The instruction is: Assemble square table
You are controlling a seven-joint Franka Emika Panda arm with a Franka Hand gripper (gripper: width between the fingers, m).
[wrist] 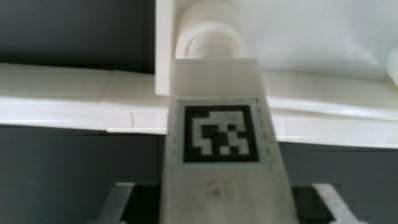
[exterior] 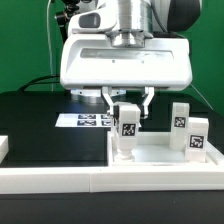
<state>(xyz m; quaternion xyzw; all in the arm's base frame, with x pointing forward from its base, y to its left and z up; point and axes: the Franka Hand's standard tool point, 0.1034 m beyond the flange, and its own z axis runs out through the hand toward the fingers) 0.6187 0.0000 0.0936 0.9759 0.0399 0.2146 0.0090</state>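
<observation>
While the tool (exterior: pixel 128 108) clamps a leg (exterior: pixel 128 122), we seat it.
Next: twist it into the tabletop (exterior: pixel 160 155).

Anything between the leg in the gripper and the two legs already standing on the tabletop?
Nothing: in the exterior view only bare tabletop separates the held leg from the two standing legs.
</observation>
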